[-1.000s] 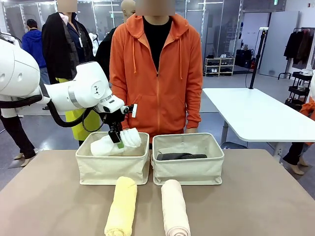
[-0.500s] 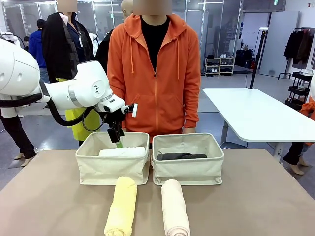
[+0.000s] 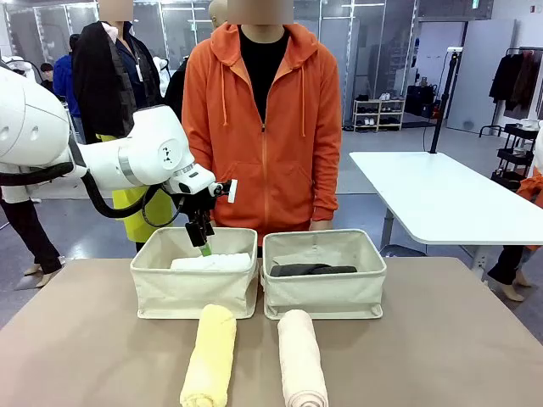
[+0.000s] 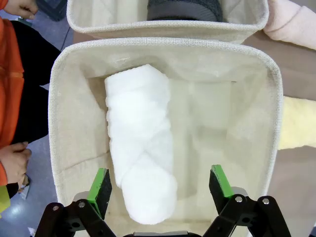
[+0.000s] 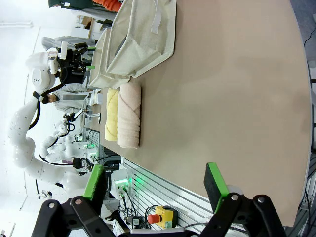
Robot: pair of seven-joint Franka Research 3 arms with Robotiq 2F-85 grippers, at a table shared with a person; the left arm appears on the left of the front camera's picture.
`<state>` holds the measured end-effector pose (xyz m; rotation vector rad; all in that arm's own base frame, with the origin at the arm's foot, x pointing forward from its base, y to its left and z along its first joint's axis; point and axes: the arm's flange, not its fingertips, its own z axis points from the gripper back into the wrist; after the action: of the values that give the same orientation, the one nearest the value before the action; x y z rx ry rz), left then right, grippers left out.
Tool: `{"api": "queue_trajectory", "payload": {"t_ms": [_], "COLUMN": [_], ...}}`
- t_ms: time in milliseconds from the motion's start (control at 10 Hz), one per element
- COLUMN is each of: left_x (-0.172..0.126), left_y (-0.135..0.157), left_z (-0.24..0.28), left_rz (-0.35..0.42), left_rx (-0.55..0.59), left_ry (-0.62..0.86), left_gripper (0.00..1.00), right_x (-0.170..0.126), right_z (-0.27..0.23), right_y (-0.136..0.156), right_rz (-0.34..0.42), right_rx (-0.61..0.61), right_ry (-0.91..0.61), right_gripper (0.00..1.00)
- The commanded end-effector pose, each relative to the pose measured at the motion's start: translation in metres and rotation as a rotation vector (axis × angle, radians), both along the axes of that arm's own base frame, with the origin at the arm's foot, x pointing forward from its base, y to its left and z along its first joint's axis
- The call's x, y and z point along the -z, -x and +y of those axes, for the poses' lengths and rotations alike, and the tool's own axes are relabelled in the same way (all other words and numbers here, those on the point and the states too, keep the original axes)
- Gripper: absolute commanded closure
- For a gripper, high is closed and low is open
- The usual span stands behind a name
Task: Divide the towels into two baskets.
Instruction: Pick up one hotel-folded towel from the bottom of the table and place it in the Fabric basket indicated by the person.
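- Nearest, on the brown table (image 3: 441,356), the rolled pale yellow cloth towel (image 3: 209,356) and the rolled pink-beige cloth towel (image 3: 301,358) lie side by side, unsorted.
- At their 12 o'clock, the left cream canvas basket (image 3: 193,292) holds the rolled white cloth towel (image 4: 140,143). The right cream canvas basket (image 3: 325,297) holds the dark grey towel (image 3: 312,270).
- The left pincer (image 3: 204,247) hangs spread and empty over the white towel. It is best lifted straight up, clear of the soft rim, before swinging to 6 o'clock for the yellow one.
- The right pincer (image 5: 155,185) is spread, empty.

A person in an orange hoodie (image 3: 271,144) stands at upper centre behind the brown table (image 3: 441,356), with a white table (image 3: 433,195) at the right.
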<state>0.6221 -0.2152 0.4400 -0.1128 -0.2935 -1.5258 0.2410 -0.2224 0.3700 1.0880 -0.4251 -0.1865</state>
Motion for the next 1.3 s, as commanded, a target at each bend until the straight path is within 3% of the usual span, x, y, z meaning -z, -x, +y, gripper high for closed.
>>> {"api": "queue_trajectory", "payload": {"t_ms": [0, 600, 700, 900, 1200], "left_x": [0.001, 0.000, -0.029, -0.062, -0.075], "left_y": [-0.001, 0.000, 0.011, 0.045, 0.140], "left_z": [0.003, 0.000, 0.000, 0.027, 0.103], "left_rz": [0.000, 0.000, 0.070, 0.375, 0.665], "left_rx": [0.003, 0.000, -0.024, -0.197, -0.334], "left_ry": [-0.003, 0.000, 0.039, 0.217, 0.527], "left_gripper": [0.01, 0.01, 0.00, 0.00, 0.00], "right_x": [-0.003, -0.003, -0.003, -0.003, -0.003], "right_z": [0.001, 0.001, 0.001, 0.001, 0.001], "right_y": [0.003, 0.003, 0.003, 0.003, 0.003], "right_rz": [-0.004, -0.004, -0.004, -0.004, -0.004], "right_rx": [-0.013, -0.013, -0.013, -0.013, -0.013], "right_ry": [0.003, 0.003, 0.003, 0.003, 0.003], "right_gripper": [0.00, 0.00, 0.00, 0.00, 0.00]}}
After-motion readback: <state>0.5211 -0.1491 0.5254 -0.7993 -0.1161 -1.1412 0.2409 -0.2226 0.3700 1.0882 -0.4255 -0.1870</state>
